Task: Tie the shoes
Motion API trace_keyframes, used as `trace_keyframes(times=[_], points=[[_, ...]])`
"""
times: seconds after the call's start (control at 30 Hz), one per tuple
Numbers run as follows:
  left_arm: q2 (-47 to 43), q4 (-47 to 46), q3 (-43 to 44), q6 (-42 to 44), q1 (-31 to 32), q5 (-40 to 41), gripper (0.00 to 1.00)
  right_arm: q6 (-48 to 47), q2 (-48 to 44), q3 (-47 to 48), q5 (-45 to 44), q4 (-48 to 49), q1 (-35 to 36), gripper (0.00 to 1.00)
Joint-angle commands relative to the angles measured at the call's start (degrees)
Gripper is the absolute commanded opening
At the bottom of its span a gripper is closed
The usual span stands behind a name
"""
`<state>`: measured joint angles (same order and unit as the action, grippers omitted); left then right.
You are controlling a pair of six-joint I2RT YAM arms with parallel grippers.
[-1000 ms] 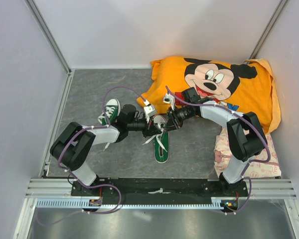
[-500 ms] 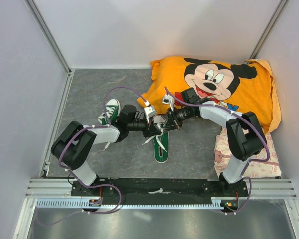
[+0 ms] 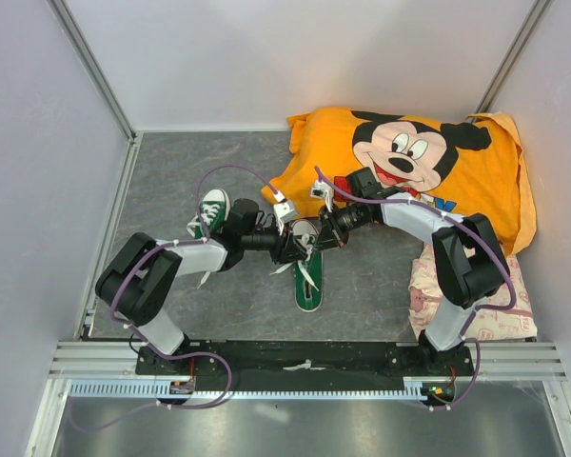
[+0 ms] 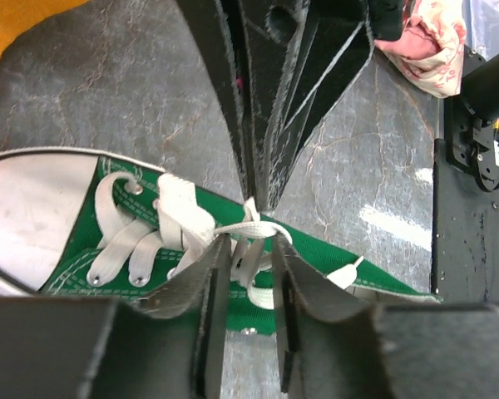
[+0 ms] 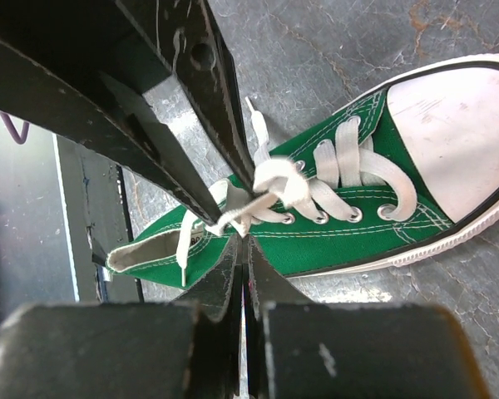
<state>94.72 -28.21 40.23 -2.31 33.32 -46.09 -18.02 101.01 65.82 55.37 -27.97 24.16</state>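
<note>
The shoe lies at the centre of the tabletop, toe pointing away from the arm bases. Both sets of fingers meet over its lace. The right fingers are pressed together, pinching a lace strand. The left fingers stand narrowly apart with strands in the gap; clamping cannot be confirmed. The second shoe lies further left, partly hidden by the left arm.

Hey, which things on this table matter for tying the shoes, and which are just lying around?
For the job: centre green shoe; its white laces; second green shoe.
Lying about: orange Mickey Mouse cloth; pink floral cloth.
</note>
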Motion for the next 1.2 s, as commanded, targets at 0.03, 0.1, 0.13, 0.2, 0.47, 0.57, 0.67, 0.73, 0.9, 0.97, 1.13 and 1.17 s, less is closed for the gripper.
trace_keyframes(times=[0.03,0.1,0.13,0.2,0.47,0.57,0.67,0.73,0.9,0.97,1.13,1.17], points=[[-5.68,3.15,-1.29,3.7,-1.06,-0.41,0.4,-1.32,-3.28,-0.17,-0.18,0.89,0.09,0.0],[-8.22,4.2,-2.61,4.5,-1.33,-0.32,0.45,-0.53,-3.36,-0.34,0.17,1.33,0.09,0.0],[-9.89,4.56,-3.39,4.68,-1.5,-0.06,0.46,-0.26,-3.45,-0.52,0.26,1.94,0.01,0.0],[-11.65,6.05,-4.1,5.2,-2.03,0.12,0.48,0.88,-3.71,-0.78,0.7,2.56,0.09,0.0],[-16.32,9.05,-5.25,2.93,-5.37,6.97,0.54,2.2,-5.03,-1.84,0.96,3.44,0.36,0.0],[-14.21,9.13,-2.88,-2.16,-6.78,6.1,0.57,2.29,-5.74,-2.1,0.96,3.44,0.53,0.0],[-11.4,10.09,-0.42,-7.59,-6.69,5.65,0.56,2.46,-6.0,-2.37,0.96,3.44,1.32,0.0],[-8.95,10.8,1.42,-10.42,-6.6,5.66,0.57,2.73,-6.0,-2.19,0.96,3.44,1.76,0.0],[-6.57,6.6,0.99,-16.5,-6.34,2.41,0.57,3.43,-6.18,-2.37,0.09,3.44,2.56,0.0],[-4.55,5.01,0.91,-18.16,-6.25,1.62,0.58,3.61,-6.27,-2.45,-0.09,3.44,2.56,0.0],[-0.94,-2.19,0.9,-22.21,-6.16,1.53,0.58,3.87,-7.32,-2.89,-0.44,3.27,2.47,0.0],[0.02,-3.6,0.91,-23.87,-6.08,1.0,0.58,4.04,-7.41,-3.07,-0.44,3.18,2.56,0.0]])
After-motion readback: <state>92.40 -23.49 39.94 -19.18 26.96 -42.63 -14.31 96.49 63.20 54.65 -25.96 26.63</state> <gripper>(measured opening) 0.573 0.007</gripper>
